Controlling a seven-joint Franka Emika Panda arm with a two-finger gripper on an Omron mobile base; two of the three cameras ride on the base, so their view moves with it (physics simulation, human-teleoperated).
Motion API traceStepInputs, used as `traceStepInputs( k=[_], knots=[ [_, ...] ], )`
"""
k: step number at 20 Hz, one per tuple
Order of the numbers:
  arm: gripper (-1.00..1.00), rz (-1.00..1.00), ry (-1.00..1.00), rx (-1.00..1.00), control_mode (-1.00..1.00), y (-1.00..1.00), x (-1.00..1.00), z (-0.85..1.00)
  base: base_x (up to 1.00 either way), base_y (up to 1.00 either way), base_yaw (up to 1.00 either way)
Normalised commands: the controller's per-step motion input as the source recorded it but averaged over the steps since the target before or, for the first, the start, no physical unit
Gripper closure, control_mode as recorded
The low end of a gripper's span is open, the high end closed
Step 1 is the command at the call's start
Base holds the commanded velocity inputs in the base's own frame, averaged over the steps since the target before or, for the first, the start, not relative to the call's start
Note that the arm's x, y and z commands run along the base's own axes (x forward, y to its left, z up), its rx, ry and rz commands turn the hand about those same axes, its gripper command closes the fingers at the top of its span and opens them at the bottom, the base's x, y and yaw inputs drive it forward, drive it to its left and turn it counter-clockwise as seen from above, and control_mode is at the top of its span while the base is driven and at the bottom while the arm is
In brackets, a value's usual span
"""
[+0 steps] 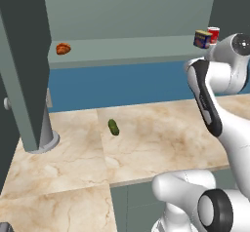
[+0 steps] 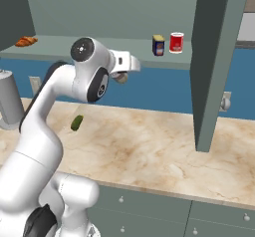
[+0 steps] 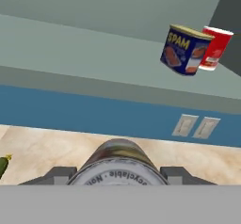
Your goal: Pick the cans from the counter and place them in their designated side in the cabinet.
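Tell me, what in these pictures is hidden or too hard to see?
- Silver can in the gripper: in the hand view its near end fills the foreground, hiding most of its label; the gripper's grey body cuts off the lettering.
- Gripper: in the right base view the arm's own wrist covers the fingers.
- Red can: in the left base view the arm and the blue can partly cover it.
- Pickle: cut off by the hand view's left edge.

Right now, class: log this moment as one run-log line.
pincer: shut on silver can | blue can: on shelf beside red can | pickle: on counter
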Motion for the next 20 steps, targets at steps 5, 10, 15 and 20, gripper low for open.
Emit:
traceStepInputs(
  k=[5, 10, 15, 20],
  knots=[
    [1.00, 0.00, -0.10, -0.04, -1.00, -0.05, 0.00, 0.27, 0.00, 0.00, 0.00],
    [1.00, 0.00, -0.16, -0.05, -1.00, -0.09, 0.01, 0.22, 0.00, 0.00, 0.00],
    [1.00, 0.00, -0.10, -0.04, -1.00, -0.08, 0.19, 0.10, 0.00, 0.00, 0.00],
    [1.00, 0.00, -0.01, 0.00, -1.00, -0.09, 0.34, 0.20, 0.00, 0.00, 0.00]
  ],
)
